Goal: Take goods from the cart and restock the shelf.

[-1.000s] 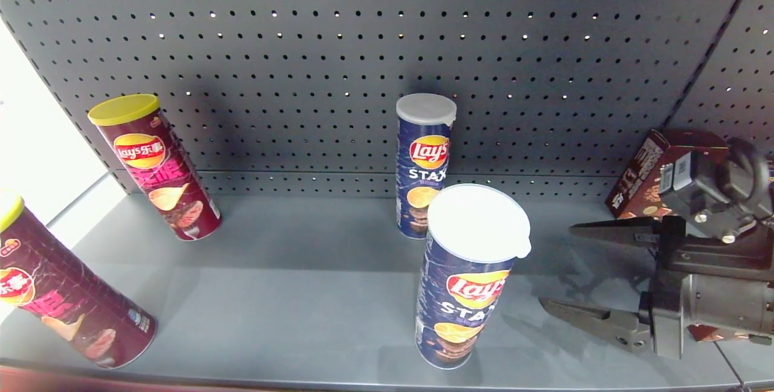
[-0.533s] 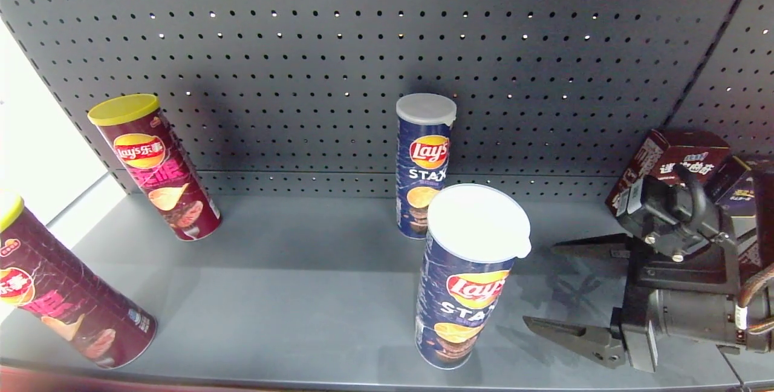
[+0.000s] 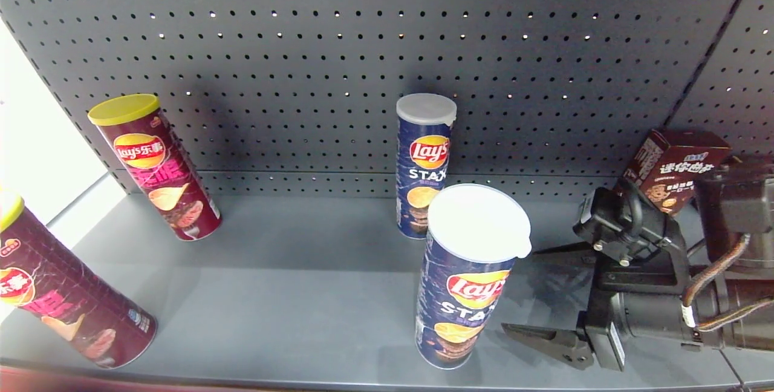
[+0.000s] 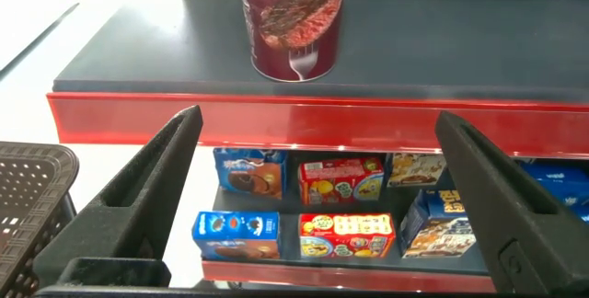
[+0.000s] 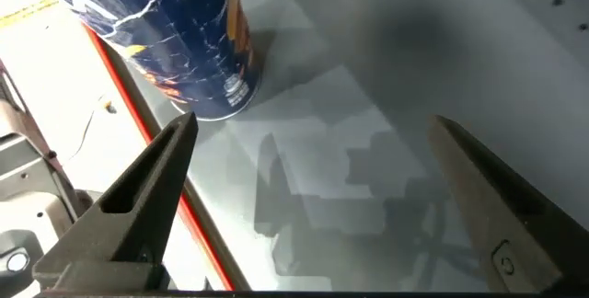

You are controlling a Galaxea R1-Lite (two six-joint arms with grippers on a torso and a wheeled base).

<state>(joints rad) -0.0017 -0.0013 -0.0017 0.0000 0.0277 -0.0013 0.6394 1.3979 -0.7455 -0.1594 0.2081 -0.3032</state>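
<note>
A: Which step are we on?

B: I'd judge the right arm is still approaching the front blue can. The right end effector sits low at the right of the frame, its jaws spread wide with nothing between them. It is just beside the front blue can but not touching it.

A: And the other arm?

B: The left end effector is also wide apart and empty. It hangs in front of the shelf's red front edge.

A: Where do the goods stand?

B: The front blue can is upright near the shelf lip, lower centre. A rear blue can stands behind it against the pegboard. Two maroon cans are on the left: one at the back and one at the lower left. A brown box is at the right.

A: How does the front can look?

B: It is a tall, slim cylinder with a dark blue wrap and a flat white lid. My guess is it would tip easily if knocked.

A: So what next?

B: Probably move the right arm further left, bringing the open fingers around the front blue can. Then close squarely around its body.
</note>
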